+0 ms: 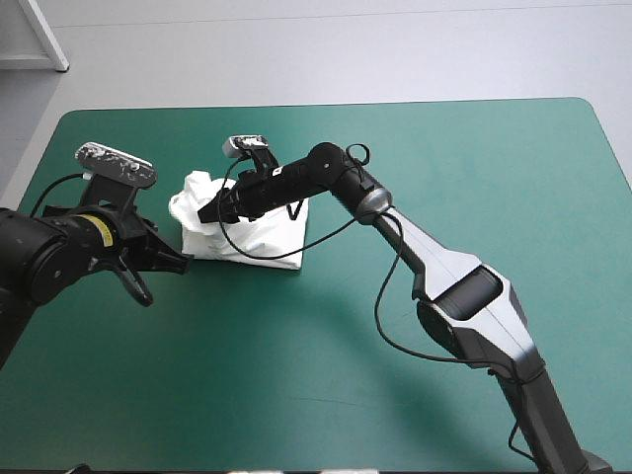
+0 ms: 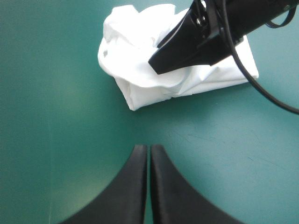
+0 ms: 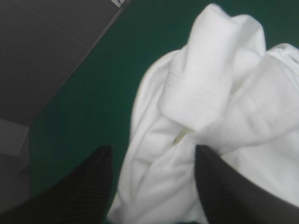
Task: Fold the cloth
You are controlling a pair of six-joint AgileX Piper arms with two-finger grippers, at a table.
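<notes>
The white T-shirt [image 1: 259,231] lies as a crumpled, partly folded bundle on the table's left half. My right gripper [image 1: 209,210] reaches over it from the right. In the right wrist view, this gripper [image 3: 154,151] is open, its black fingers standing apart just above the rumpled cloth [image 3: 210,93], where a hemmed sleeve shows. My left gripper [image 1: 181,263] sits on the near-left side of the bundle, a short gap away from it. Its fingers are shut with nothing between them [image 2: 148,147], pointing at the T-shirt [image 2: 140,79], with the right gripper [image 2: 159,63] above the cloth.
The teal-green cover [image 1: 464,168] stretches bare to the right of the bundle and toward the front. The table's left edge [image 3: 70,65] runs beyond the T-shirt in the right wrist view, with grey floor past it.
</notes>
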